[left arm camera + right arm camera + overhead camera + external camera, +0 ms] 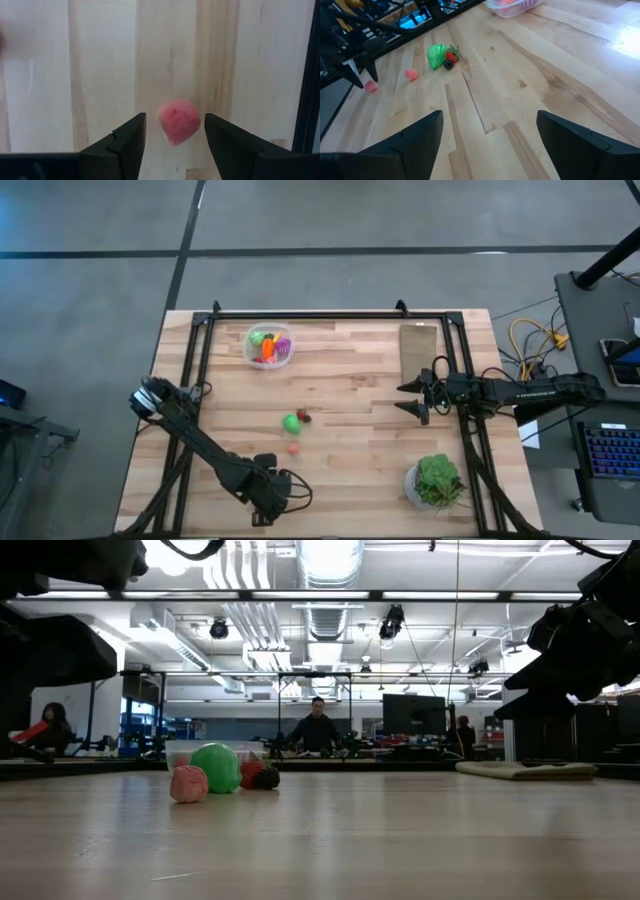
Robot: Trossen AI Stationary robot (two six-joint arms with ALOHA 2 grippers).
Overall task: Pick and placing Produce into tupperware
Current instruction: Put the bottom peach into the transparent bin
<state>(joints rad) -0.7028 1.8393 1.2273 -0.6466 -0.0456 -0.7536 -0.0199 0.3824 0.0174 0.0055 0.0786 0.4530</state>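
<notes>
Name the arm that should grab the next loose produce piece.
Left. The left gripper already has its open fingers on either side of a small pink piece, not touching it. The right gripper, also open, hangs near the tan cloth, away from the loose pieces.

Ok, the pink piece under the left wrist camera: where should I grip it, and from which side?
Across its widest middle, straight down from above. The pink piece is a rounded lump lying alone on the bare table, and the left gripper frames it, jaws open wider than it. The right gripper waits, open.
</notes>
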